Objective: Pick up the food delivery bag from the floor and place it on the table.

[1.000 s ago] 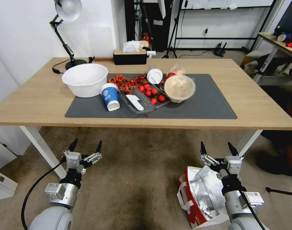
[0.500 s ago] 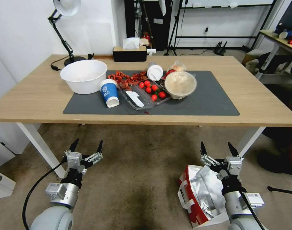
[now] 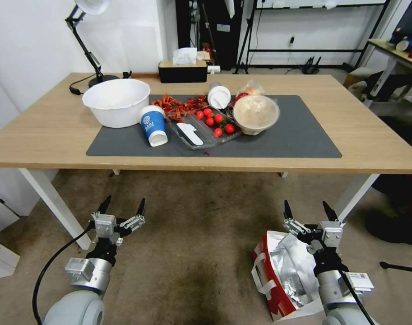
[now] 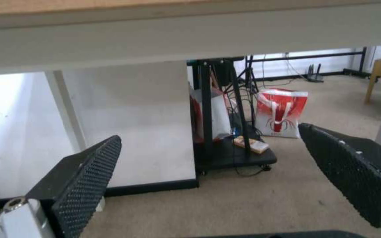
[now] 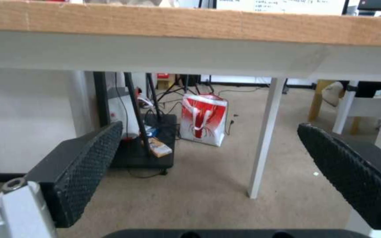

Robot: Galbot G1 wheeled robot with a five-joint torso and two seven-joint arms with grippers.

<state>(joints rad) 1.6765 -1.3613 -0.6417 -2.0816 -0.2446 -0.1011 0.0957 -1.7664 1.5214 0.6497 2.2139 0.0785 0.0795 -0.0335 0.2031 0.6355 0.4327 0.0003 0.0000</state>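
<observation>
Red-and-white paper with crumpled silver foil marks the food delivery bag (image 3: 284, 275), which in the head view sits on the floor (image 3: 192, 253) directly under and just behind the right claw (image 3: 310, 211); that claw hangs above the bag's open mouth with its fingers spread wide and nothing between them. The left claw (image 3: 121, 208) hovers well to the left of the bag over bare carpet, released and empty. Beyond both claws stands the table (image 3: 57, 131), its mat crowded with a white bowl (image 3: 116, 101), a blue cup (image 3: 153, 131) and a tray of tomatoes (image 3: 212, 128). In the left wrist view the left claw's two black pads stand wide apart, facing under the table. The right wrist view shows the same spread pads looking beneath the table edge (image 5: 190, 23). My worry is that the bag's floppy foil and loose white straps could slip or crumple in a pinch, and the table edge close ahead could catch the bag on the lift.
</observation>
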